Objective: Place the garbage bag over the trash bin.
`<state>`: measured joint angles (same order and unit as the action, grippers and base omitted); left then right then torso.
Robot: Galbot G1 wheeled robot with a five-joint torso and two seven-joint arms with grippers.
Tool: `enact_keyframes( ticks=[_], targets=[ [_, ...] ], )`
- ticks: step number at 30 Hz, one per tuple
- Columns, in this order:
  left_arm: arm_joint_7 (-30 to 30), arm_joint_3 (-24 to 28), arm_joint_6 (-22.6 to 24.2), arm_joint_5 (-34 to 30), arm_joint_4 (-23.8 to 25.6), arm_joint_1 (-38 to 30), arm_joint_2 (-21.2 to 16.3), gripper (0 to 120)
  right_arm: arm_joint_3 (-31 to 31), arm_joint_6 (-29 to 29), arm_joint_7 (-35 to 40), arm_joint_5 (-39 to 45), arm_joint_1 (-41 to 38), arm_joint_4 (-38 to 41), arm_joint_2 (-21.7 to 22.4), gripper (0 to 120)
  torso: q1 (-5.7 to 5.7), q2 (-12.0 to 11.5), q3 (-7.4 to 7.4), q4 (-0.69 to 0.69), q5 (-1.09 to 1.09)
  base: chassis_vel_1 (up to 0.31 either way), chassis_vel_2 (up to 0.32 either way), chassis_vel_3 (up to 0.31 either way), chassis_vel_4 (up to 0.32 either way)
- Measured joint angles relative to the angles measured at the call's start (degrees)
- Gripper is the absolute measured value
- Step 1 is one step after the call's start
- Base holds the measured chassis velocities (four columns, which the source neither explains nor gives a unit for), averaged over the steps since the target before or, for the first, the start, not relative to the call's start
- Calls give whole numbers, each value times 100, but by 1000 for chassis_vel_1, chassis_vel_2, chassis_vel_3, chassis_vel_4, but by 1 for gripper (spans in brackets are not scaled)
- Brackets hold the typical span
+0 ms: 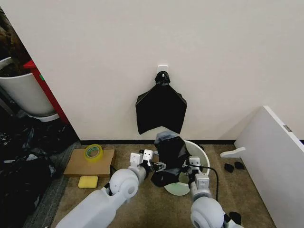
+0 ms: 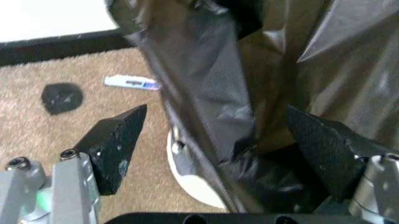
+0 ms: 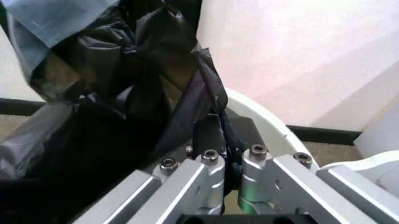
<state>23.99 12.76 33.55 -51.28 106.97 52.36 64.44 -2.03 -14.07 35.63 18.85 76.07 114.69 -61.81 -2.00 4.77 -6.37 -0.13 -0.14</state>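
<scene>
The bin [image 1: 203, 157] stands upright on the carpet [image 1: 142, 199] close to the wall [image 1: 142, 42], its mouth facing up, and the bag [image 1: 170, 154] rises out of it in a crumpled, half-upright mass between the two arms. The left pincer [image 1: 159, 166] is at the bag's left edge; from the left wrist its two black fingers [image 2: 115, 144] stand wide apart, the bag [image 2: 212, 112] hanging between them as a long dark fold that neither pad presses, with the bin's white rim [image 2: 187, 179] just beneath. The right pincer [image 1: 194, 166] sits at the bin's rim on the bag's right side; from the right wrist its fingers are drawn together on a twisted rope of the bag [image 3: 199, 102] that runs down into them, and the bin's rim [image 3: 262, 116] curves just beside that grip. On the wall above hangs a flat black bundle [image 1: 161, 107] with a knotted top, apart from the bag. To the left on the floor lie a sheet of cardboard [image 1: 90, 164] with a roll of tape [image 1: 93, 152] on it and a yellow sponge [image 1: 88, 182] just in front. A white board [image 1: 275, 156] leans at the right.
</scene>
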Motion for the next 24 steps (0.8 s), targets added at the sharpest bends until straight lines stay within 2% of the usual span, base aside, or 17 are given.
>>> enact_keyframes(
  ticks=[6, 9, 15, 17, 19, 22, 24],
  targets=[
    [41, 175, -29, 147, -255, -165, 273, 87, 15, 0, -23, -15, 70, 9, -7, 0, 0, 0, 0, 0, 1, 0, 0, 0, 0],
    [225, 310, -31, 234, -578, -296, 575, 87, 17, 4, -27, -69, 86, -18, -18, 0, 1, 0, 0, 0, 0, 0, 0, 0, 0],
    [628, 502, 96, 393, -921, -398, 874, 87, -22, 16, -32, -67, 107, -27, 10, 0, 1, 0, 0, 0, 0, 0, 0, 0, 0],
    [754, 547, 151, 475, -991, -411, 954, 77, -22, 27, -32, -67, 121, -24, 0, 0, 1, 1, 1, 0, 0, 0, 0, 0, 0],
    [787, 555, 162, 499, -1005, -410, 963, 73, -20, 35, -32, -66, 124, -22, -10, 0, 1, 1, 1, 0, 0, 0, 0, 0, 0],
    [812, 521, 171, 523, -1007, -371, 955, 58, -19, 81, -33, -70, 122, -21, -24, 0, 1, 1, 1, 1, 0, 0, 0, 0, 0],
    [806, 474, 171, 518, -1000, -345, 941, 54, -19, 104, -33, -77, 118, -26, -24, 0, 1, 1, 1, 1, 0, 0, 0, 0, 0]
  ],
)
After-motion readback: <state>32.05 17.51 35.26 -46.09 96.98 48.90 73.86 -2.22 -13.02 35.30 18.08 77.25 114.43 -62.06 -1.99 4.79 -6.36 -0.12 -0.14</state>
